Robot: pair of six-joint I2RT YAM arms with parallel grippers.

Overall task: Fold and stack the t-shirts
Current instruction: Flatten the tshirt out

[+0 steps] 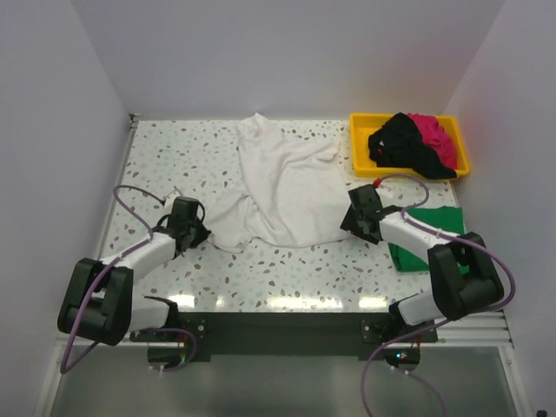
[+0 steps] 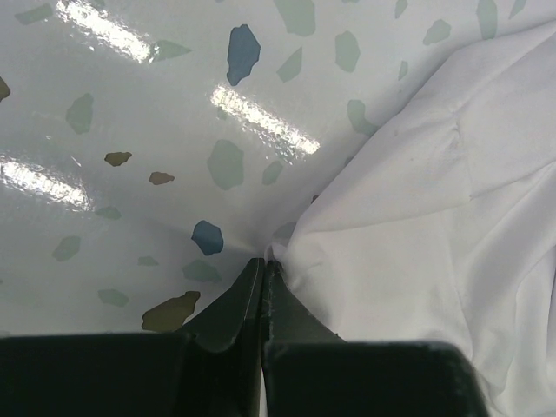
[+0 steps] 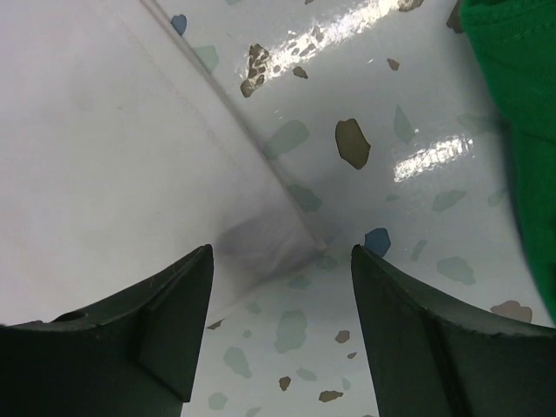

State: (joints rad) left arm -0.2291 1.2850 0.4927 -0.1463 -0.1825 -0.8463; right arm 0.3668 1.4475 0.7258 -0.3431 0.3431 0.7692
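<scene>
The white t-shirt (image 1: 280, 187) lies rumpled across the middle of the speckled table. My left gripper (image 1: 198, 234) is shut on its near left corner; in the left wrist view the fingertips (image 2: 263, 263) pinch the white cloth (image 2: 417, 234). My right gripper (image 1: 354, 224) is open at the shirt's near right corner; in the right wrist view the corner (image 3: 295, 248) lies flat between the spread fingers (image 3: 182, 295). A folded green t-shirt (image 1: 427, 234) lies to the right, partly under the right arm. The black t-shirt (image 1: 401, 143) and the magenta-pink t-shirt (image 1: 437, 137) lie bunched in the tray.
A yellow plastic tray (image 1: 360, 148) stands at the back right. White walls close the table on the left, back and right. The green shirt's edge shows in the right wrist view (image 3: 517, 95).
</scene>
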